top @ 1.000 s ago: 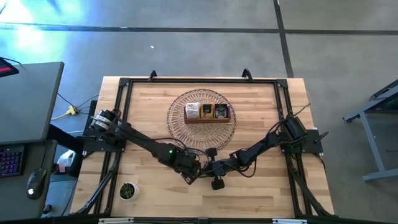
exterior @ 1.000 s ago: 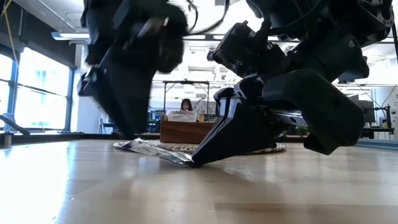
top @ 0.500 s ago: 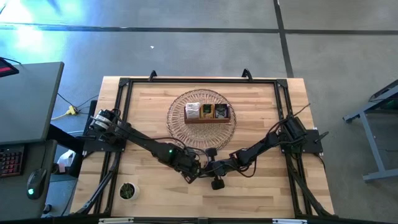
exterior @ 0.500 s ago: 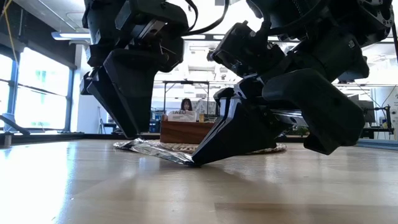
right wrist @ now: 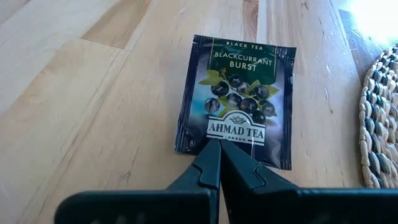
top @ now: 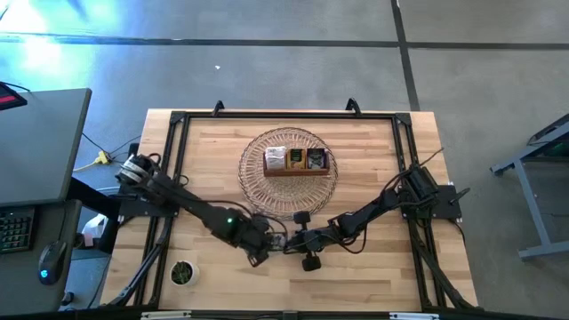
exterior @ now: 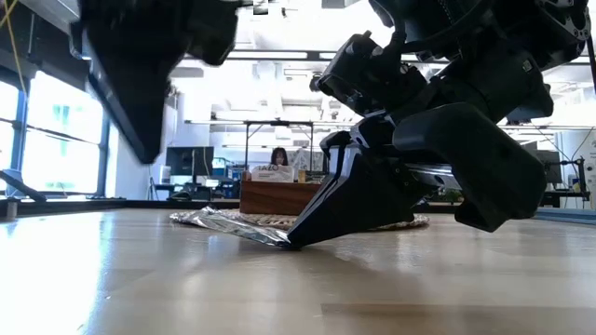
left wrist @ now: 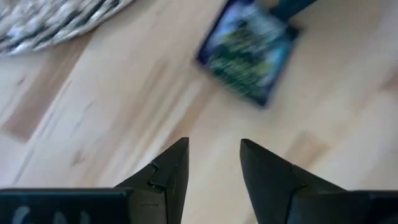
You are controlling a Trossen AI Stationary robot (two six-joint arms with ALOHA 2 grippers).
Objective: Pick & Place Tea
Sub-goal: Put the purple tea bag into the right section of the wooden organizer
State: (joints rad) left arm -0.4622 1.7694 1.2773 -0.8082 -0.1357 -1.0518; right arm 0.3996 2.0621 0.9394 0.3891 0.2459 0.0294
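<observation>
While pinched at its edge by the right fingers (right wrist: 219, 163), the dark purple-black sachet (right wrist: 239, 93) reads "Blackcurrant Burst"; left fingers (left wrist: 171, 168) spread.

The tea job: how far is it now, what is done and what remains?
Done: the wooden box on the woven basket already holds sachets. In hand: the right gripper is shut on the edge of a dark blackcurrant sachet lying on the table. The left gripper hangs open beside it, empty. Left: carrying this sachet to the box.

Right gripper (right wrist: 219, 155) pinched closed — left gripper (left wrist: 214, 163) parted, hovering.
</observation>
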